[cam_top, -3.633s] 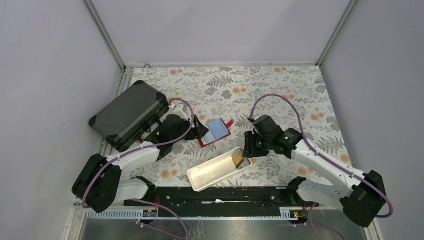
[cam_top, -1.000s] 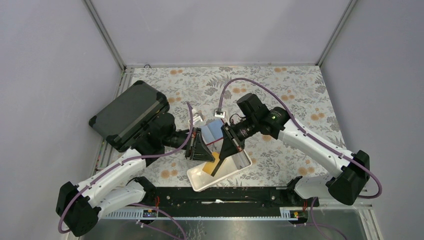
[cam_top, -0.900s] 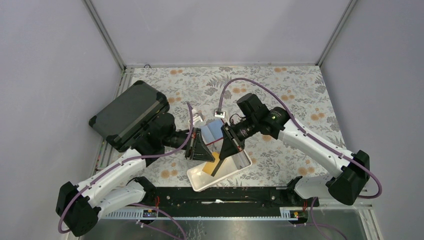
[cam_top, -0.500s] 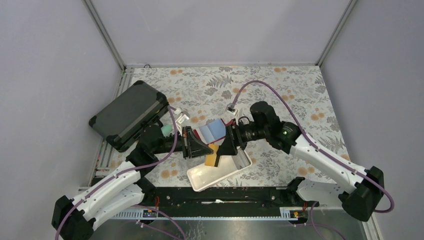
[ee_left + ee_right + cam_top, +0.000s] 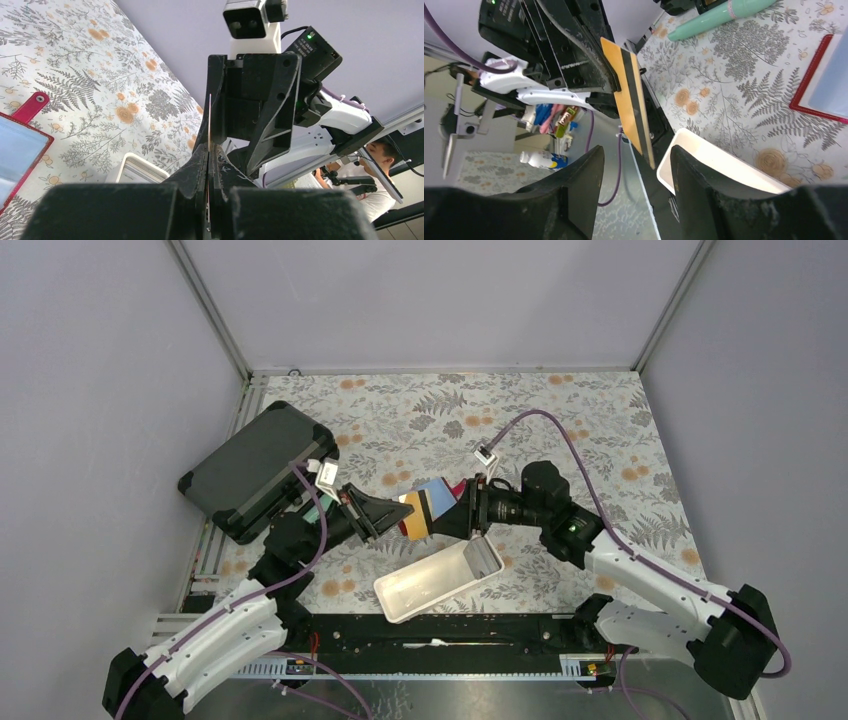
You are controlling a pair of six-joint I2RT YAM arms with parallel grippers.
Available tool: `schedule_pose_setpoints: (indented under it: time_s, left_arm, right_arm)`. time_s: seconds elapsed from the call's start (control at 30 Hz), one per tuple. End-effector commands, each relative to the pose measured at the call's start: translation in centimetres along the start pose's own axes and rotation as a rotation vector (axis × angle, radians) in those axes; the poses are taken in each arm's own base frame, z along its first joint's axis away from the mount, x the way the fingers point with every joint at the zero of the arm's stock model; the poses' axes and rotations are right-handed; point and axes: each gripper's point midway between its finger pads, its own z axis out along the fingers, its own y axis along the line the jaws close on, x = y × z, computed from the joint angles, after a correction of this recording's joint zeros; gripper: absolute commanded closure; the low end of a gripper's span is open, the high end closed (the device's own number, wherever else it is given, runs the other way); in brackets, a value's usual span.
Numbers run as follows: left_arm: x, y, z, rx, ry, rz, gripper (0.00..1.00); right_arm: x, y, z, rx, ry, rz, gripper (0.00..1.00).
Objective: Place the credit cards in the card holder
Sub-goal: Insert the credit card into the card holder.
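Two arms meet over the middle of the floral desk point(image 5: 560, 430), their pincers pointing at each other. At 9 o'clock on the desk, against the left edge, lies a dark grey hard case point(image 5: 255, 470), closed. Just right of it the left pincer point(image 5: 396, 518) points toward 3 o'clock, its jaws pressed together on the near end of a yellow-brown credit card point(image 5: 418, 517) with a black stripe. The card is off the desk; the left wrist view shows it edge-on as a thin line point(image 5: 209, 125) rising from the clamped fingers point(image 5: 197, 172).

Below this, at 6 o'clock, a long white tray point(image 5: 430, 582) sits slantwise with a grey flat piece inside its right end. Right of the held card, near the desk's centre, the red card holder point(image 5: 459, 487) lies open on the desk with a light blue card point(image 5: 437, 491) on its face; both are partly covered by the two pincers from above. In the left wrist view its red tab and edge show at 9 o'clock point(image 5: 30, 107).

Farther right, the right pincer point(image 5: 468, 510) points toward 9 o'clock with its jaws spread and the far end of the card between them. Its own view shows both fingers point(image 5: 574, 190) apart at 6 o'clock, the striped card point(image 5: 629, 95) reaching between them from the left pincer point(image 5: 611, 82), the tray point(image 5: 719, 165) below, and a teal pen-like stick point(image 5: 719, 17) at 1 o'clock. Whether the spread jaws touch the card cannot be told.
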Motion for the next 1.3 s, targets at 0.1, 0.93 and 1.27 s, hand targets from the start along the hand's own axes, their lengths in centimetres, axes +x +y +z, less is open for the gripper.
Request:
schedule_pose_setpoints:
  time_s: [0.1, 0.93, 1.27]
  left_arm:
    - [-2.0, -1.9, -0.2, 0.071, -0.095, -0.009, 1.00]
    - [-0.8, 9.7, -2.0, -0.512, 0.021, -0.079, 0.01]
    - [1.7, 16.7, -2.0, -0.720, 0.066, -0.216, 0.01]
  right_arm:
    - [-2.1, 1.9, 1.1, -0.127, -0.064, -0.008, 0.50]
    - [-5.0, -9.1, 1.2, 0.505, -0.061, -0.068, 1.00]
    - [-5.4, -15.1, 3.2, 0.590, 0.061, -0.065, 1.00]
